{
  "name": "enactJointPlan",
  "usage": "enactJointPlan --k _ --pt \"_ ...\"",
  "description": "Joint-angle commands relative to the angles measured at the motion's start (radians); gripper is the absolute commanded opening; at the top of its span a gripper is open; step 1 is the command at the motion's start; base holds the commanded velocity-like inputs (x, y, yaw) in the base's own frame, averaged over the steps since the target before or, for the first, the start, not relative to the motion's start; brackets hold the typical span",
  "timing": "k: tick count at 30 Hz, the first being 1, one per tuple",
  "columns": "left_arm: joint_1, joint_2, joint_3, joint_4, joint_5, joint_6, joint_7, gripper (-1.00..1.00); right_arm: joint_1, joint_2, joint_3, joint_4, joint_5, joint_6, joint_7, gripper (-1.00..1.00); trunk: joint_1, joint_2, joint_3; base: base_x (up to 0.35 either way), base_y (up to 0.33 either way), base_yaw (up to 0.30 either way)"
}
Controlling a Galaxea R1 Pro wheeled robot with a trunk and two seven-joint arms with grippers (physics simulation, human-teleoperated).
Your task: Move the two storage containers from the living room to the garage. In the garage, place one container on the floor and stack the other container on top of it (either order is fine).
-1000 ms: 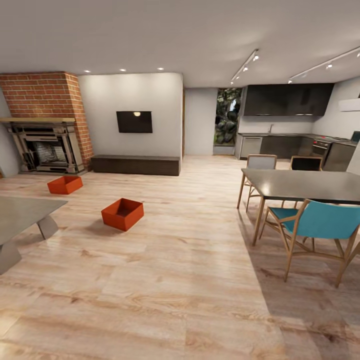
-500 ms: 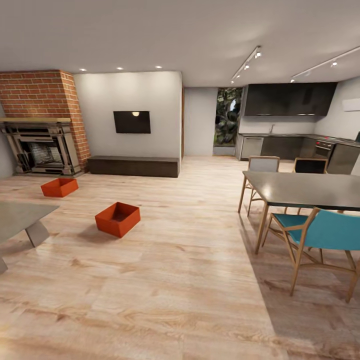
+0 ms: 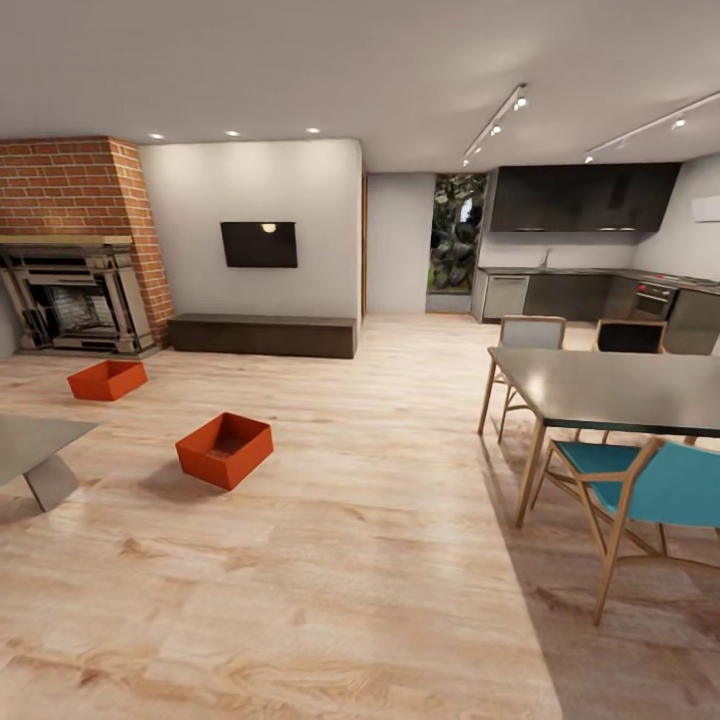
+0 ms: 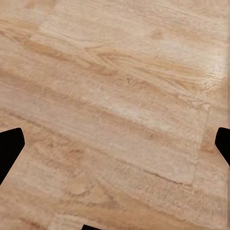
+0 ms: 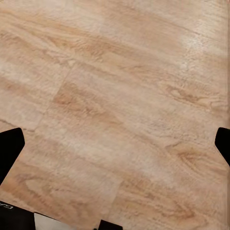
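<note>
1. Storage containers first: the nearer storage container (image 3: 225, 450) sits open-topped on the light wood plank floor (image 3: 380, 560) at the head view's left, turned at an angle, its inside in shadow.
2. The farther storage container (image 3: 107, 380) lies well apart from it, further back and to the left, near the brick fireplace (image 3: 75, 250); it looks empty, but its inside is hard to make out.
3. Cut off at the left edge: a grey coffee table (image 3: 35, 450), just a corner of its top and one slanted leg showing, beside the nearer container.
4. Behind both bins, a long dark low bench (image 3: 262, 335) runs along the white wall under a black wall-mounted TV (image 3: 259, 244).
5. On the right, a dark dining tabletop (image 3: 610, 385) runs out of frame, with a teal chair (image 3: 650, 490) in front, also clipped, and two chairs behind it.
6. Far back, the dark kitchen units (image 3: 585, 250) are too small for detail; no readable writing there.
7. Left wrist view: the left gripper (image 4: 115, 146) shows as black fingers (image 4: 9, 148) at opposite edges, spread wide apart, nothing between but planks.
8. Right wrist view: the right gripper (image 5: 115, 146) likewise, fingers (image 5: 9, 148) wide apart over bare wood floor.
</note>
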Motion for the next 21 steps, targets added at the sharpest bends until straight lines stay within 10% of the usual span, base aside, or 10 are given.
enactJointPlan --k 1,21 --pt "0.000 0.000 -0.004 0.000 0.007 -0.003 0.000 1.00 0.000 0.000 0.000 -0.001 0.000 -0.001 0.003 1.00 0.001 0.000 -0.001 0.325 -0.072 0.000" --pt "0.000 0.002 -0.004 0.000 0.006 -0.003 -0.001 1.00 0.000 0.000 0.000 -0.001 -0.001 -0.001 0.003 1.00 0.001 0.000 -0.001 0.325 -0.071 0.000"
